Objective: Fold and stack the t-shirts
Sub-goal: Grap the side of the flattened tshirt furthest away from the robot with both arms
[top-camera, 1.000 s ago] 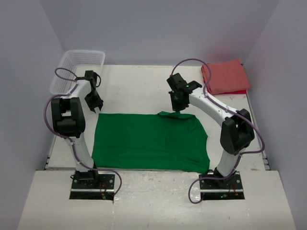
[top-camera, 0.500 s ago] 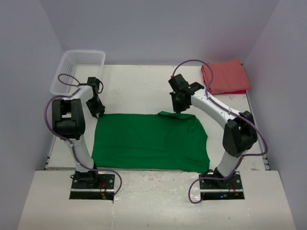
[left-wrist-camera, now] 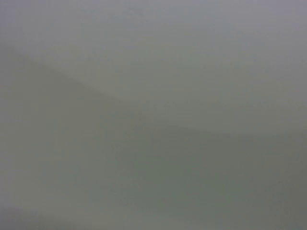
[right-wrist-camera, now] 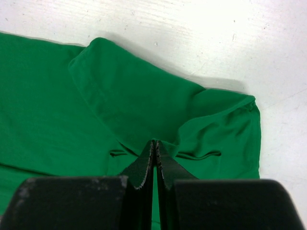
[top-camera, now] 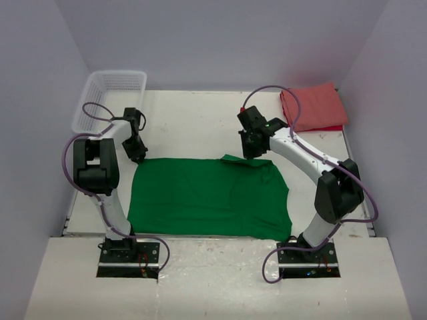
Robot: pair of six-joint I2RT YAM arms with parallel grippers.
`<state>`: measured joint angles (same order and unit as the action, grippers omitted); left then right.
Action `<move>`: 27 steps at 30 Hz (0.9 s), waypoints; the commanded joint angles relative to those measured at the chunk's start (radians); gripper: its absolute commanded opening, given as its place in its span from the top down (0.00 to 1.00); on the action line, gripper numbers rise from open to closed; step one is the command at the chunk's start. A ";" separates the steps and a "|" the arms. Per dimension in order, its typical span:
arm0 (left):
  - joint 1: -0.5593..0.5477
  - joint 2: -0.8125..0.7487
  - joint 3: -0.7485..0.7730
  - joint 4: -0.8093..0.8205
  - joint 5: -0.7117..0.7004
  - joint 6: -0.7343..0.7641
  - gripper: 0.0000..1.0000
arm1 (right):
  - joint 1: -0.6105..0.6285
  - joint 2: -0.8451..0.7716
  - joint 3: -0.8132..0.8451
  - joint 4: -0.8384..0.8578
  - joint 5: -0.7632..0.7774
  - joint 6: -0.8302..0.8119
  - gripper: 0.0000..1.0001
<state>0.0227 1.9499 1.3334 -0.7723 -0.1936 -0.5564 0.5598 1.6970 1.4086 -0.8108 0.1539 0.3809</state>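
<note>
A robotics lab cell: plain grey walls (top-camera: 220, 40) enclose a white table (top-camera: 193, 120) with two bolted arms (top-camera: 100, 173).

The left arm (top-camera: 100, 167) stands up the left side of the top view, and the left gripper (top-camera: 137, 155) points down at upper left; whether it is parted cannot be told (its wrist view is a grey blur). The right arm (top-camera: 300, 150) arches from lower right toward centre, and the right gripper (right-wrist-camera: 154, 146) has its fingers pressed together.
</note>
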 commanded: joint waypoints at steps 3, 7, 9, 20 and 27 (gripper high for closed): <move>-0.012 0.030 -0.027 0.082 -0.029 0.012 0.99 | -0.006 -0.046 -0.019 0.035 -0.005 0.012 1.00; -0.012 0.026 -0.008 0.080 -0.033 0.018 1.00 | -0.009 -0.042 -0.020 0.038 0.036 0.010 1.00; -0.013 0.000 -0.002 0.080 -0.041 0.021 1.00 | -0.018 -0.040 -0.020 0.038 0.047 0.012 1.00; -0.090 -0.239 0.038 0.001 -0.135 0.030 1.00 | -0.165 -0.037 0.070 0.033 0.109 -0.025 1.00; -0.090 -0.273 0.043 -0.030 -0.151 0.029 1.00 | -0.225 -0.026 0.168 -0.011 0.061 -0.051 1.00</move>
<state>-0.0727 1.6939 1.3628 -0.7834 -0.2955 -0.5373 0.3260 1.6951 1.5040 -0.8017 0.2241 0.3546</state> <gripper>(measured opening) 0.005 0.006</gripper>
